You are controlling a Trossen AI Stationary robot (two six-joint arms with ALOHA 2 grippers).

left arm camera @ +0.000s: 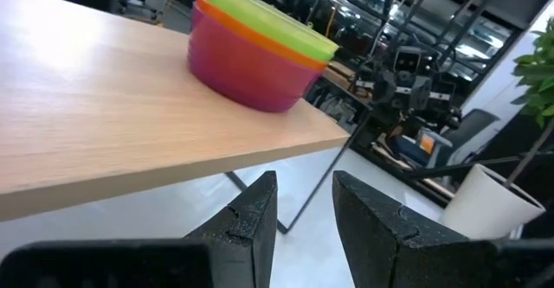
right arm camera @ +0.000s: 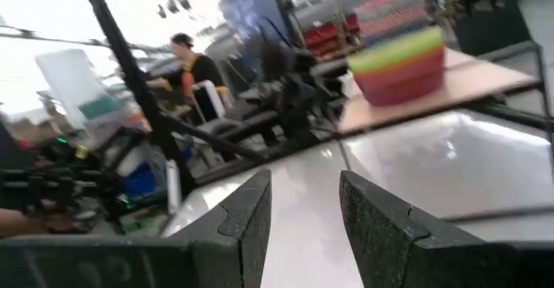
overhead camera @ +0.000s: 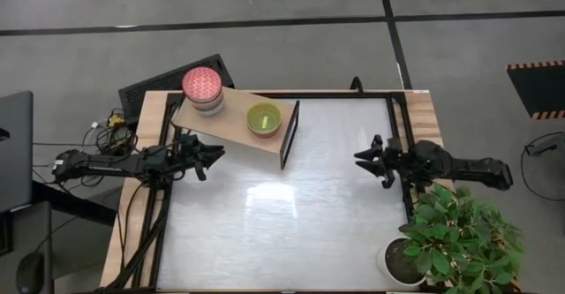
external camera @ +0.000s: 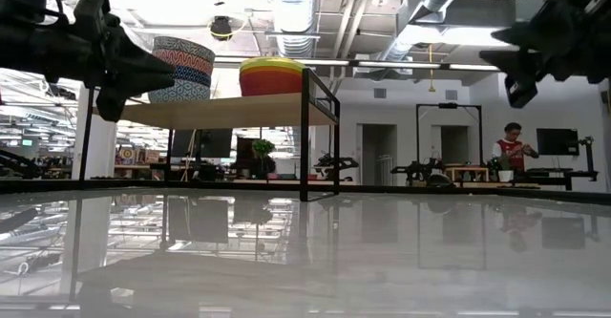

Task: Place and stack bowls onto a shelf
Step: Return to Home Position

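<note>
the glossy silvery table (overhead camera: 291, 232) spreads beneath both grippers. the flat pale wooden shelf (overhead camera: 231, 128), raised on a thin dark frame, sits just ahead of the left gripper (overhead camera: 214, 155) and well across from the right gripper (overhead camera: 362, 159). on it stand two round stacks: patterned bowls (overhead camera: 202, 89) and smooth plain bowls (overhead camera: 263, 118), yellow uppermost. both grippers hang empty, their dark grainy fingers (left arm camera: 251, 227) slightly apart.

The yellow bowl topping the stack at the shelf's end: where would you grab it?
By its rim, from straight above, one finger inside and one outside. The yellow bowl sits upright and nested in the bowls under it on the shelf, so only its rim band shows. The left tool hangs nearest.
</note>
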